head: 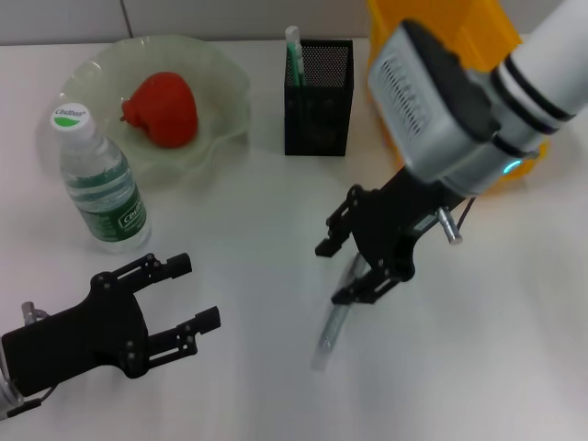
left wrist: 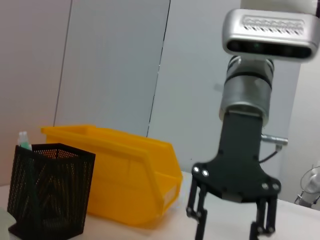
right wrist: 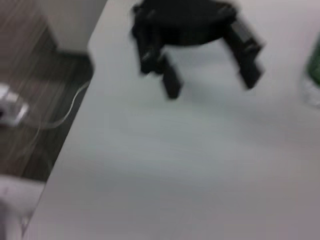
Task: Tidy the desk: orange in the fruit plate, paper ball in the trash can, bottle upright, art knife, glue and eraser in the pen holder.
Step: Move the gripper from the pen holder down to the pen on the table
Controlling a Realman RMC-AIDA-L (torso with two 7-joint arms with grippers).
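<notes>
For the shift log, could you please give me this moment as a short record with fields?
bottle: bottle upright beside the fruit plate
plate contents: one red fruit
pen holder: pen holder with a green-and-white item standing in it
right pincer: right pincer open, over the art knife lying flat
left pincer: left pincer open, low at the near edge

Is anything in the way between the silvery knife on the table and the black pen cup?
Nothing visible blocks it. The art knife lies under the right claw, and only bare table lies between it and the pen holder.
</notes>
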